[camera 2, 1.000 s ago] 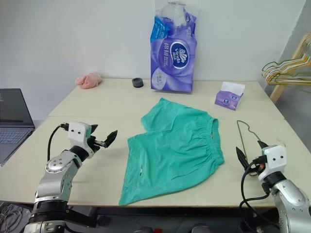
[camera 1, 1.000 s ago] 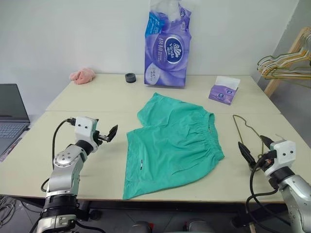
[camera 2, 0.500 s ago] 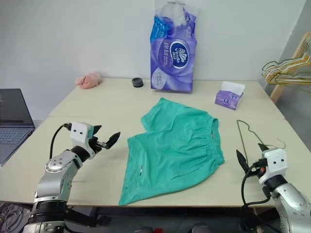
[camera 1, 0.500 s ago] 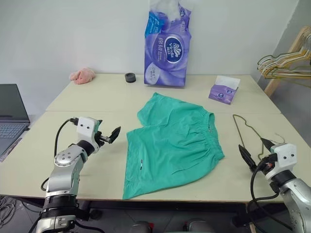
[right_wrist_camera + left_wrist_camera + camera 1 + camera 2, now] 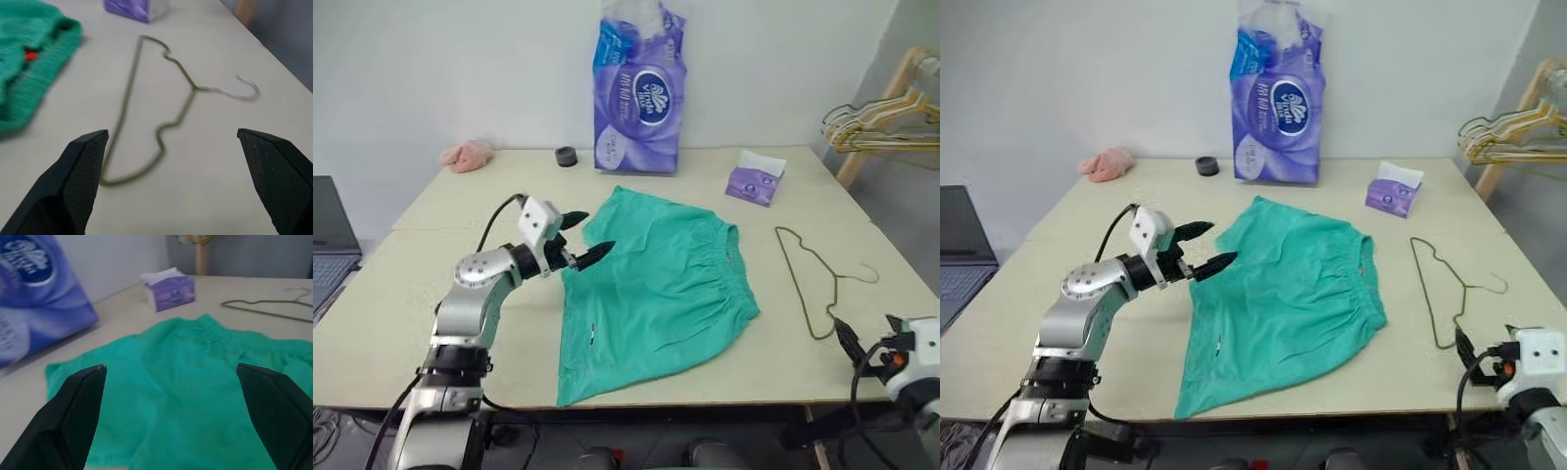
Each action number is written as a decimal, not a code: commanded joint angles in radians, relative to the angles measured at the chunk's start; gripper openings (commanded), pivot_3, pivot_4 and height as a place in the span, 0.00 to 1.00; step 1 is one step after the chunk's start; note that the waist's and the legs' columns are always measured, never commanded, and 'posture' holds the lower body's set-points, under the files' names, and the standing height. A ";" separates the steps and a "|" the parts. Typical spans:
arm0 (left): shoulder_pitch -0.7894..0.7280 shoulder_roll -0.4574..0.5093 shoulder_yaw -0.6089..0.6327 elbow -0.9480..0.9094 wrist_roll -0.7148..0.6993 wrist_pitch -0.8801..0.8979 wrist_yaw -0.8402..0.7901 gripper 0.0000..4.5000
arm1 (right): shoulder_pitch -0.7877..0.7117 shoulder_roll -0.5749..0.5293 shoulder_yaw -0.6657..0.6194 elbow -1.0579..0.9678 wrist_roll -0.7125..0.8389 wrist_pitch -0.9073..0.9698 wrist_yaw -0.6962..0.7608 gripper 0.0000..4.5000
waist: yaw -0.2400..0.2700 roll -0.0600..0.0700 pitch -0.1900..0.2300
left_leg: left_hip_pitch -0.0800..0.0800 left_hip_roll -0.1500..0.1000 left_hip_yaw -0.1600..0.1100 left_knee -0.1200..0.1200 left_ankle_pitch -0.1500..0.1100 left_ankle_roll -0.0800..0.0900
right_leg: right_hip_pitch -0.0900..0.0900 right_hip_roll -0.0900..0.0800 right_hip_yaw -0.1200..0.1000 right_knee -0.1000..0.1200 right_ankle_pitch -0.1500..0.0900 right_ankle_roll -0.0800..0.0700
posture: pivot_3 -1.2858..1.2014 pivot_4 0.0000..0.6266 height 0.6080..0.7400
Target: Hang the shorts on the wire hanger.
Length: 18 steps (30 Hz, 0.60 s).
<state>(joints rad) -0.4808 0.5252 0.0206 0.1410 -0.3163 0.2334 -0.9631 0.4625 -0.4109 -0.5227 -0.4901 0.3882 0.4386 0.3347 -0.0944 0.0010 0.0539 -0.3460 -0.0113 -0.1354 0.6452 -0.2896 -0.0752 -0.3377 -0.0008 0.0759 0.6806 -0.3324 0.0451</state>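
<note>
My left gripper point(image 5: 586, 238), wide open and empty, hovers over the shorts point(image 5: 661, 292); my right gripper point(image 5: 177, 181), wide open and empty too, sits at five o'clock from the hanger point(image 5: 810, 286).

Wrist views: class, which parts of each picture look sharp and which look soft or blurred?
Left wrist view: the open left gripper has crisp black fingers, while the shorts and the purple tissue pack look soft. Right wrist view: the right gripper has sharp fingers; the wire hanger blurs toward its hook, and the shorts' waistband is smeared.
</note>
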 commanded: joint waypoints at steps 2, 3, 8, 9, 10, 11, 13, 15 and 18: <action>-0.111 0.030 -0.094 0.004 -0.034 0.003 -0.224 1.00 | -0.025 -0.059 0.006 -0.098 0.039 0.132 -0.003 1.00 | -0.034 -0.001 0.002 | 0.000 0.002 0.000 0.000 0.000 0.000 | 0.000 0.003 0.000 0.000 -0.001 0.001 | 0.41 0.06 1.00; -0.129 0.037 -0.112 0.005 -0.038 -0.003 -0.274 1.00 | -0.046 -0.062 0.004 -0.103 0.057 0.160 -0.012 1.00 | -0.046 -0.001 0.002 | -0.001 0.002 0.000 -0.001 0.000 0.000 | -0.001 0.003 0.000 0.000 -0.001 0.001 | 0.41 0.06 1.00; -0.164 0.063 -0.164 0.028 -0.035 -0.058 -0.441 1.00 | -0.137 -0.089 0.026 -0.110 0.070 0.260 -0.039 1.00 | -0.092 0.002 0.004 | 0.000 0.003 0.001 -0.001 0.000 0.001 | 0.000 0.004 0.002 0.000 -0.001 0.000 | 0.40 0.06 1.00; -0.168 0.067 -0.175 0.034 -0.028 -0.074 -0.469 1.00 | -0.160 -0.098 0.037 -0.104 0.065 0.286 -0.050 1.00 | -0.102 0.002 0.005 | 0.000 0.002 0.001 0.000 0.000 0.001 | 0.000 0.004 0.002 0.000 -0.001 0.000 | 0.40 0.06 1.00; -0.172 0.068 -0.184 0.040 -0.026 -0.088 -0.499 1.00 | -0.193 -0.109 0.053 -0.090 0.056 0.324 -0.067 1.00 | -0.109 0.002 0.005 | 0.000 0.003 0.001 0.000 0.000 0.001 | 0.000 0.004 0.002 0.000 -0.001 0.001 | 0.40 0.06 1.00; -0.176 0.064 -0.190 0.046 -0.026 -0.098 -0.518 1.00 | -0.225 -0.121 0.074 -0.072 0.050 0.361 -0.078 1.00 | -0.115 0.002 0.005 | 0.000 0.003 0.002 0.000 0.000 0.001 | 0.000 0.005 0.003 0.000 -0.001 0.001 | 0.40 0.06 1.00; -0.185 0.057 -0.199 0.062 -0.015 -0.129 -0.539 1.00 | -0.296 -0.133 0.113 -0.042 0.051 0.425 -0.094 1.00 | -0.127 0.000 0.007 | 0.000 0.003 0.003 0.001 0.000 0.001 | 0.000 0.005 0.005 0.000 -0.001 0.001 | 0.40 0.07 1.00; -0.187 0.048 -0.199 0.074 -0.009 -0.155 -0.548 1.00 | -0.349 -0.135 0.132 -0.022 0.051 0.475 -0.111 1.00 | -0.129 -0.001 0.007 | 0.000 0.003 0.004 0.001 0.000 0.001 | 0.000 0.006 0.009 0.000 -0.001 0.002 | 0.40 0.07 1.00; -0.185 0.041 -0.198 0.078 -0.011 -0.174 -0.555 1.00 | -0.409 -0.138 0.149 0.012 0.051 0.530 -0.121 1.00 | -0.131 -0.001 0.009 | 0.000 0.004 0.005 0.000 0.000 0.001 | -0.002 0.007 0.013 0.000 -0.001 0.002 | 0.39 0.07 1.00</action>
<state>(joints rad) -0.6446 0.5636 -0.1885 0.2199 -0.3256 0.0781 -1.5131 0.0789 -0.5371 -0.3672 -0.4736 0.4432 0.9456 0.2240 -0.2250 0.0003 0.0625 -0.3469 -0.0077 -0.1302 0.6455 -0.2900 -0.0743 -0.3413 0.0058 0.0890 0.6804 -0.3333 0.0473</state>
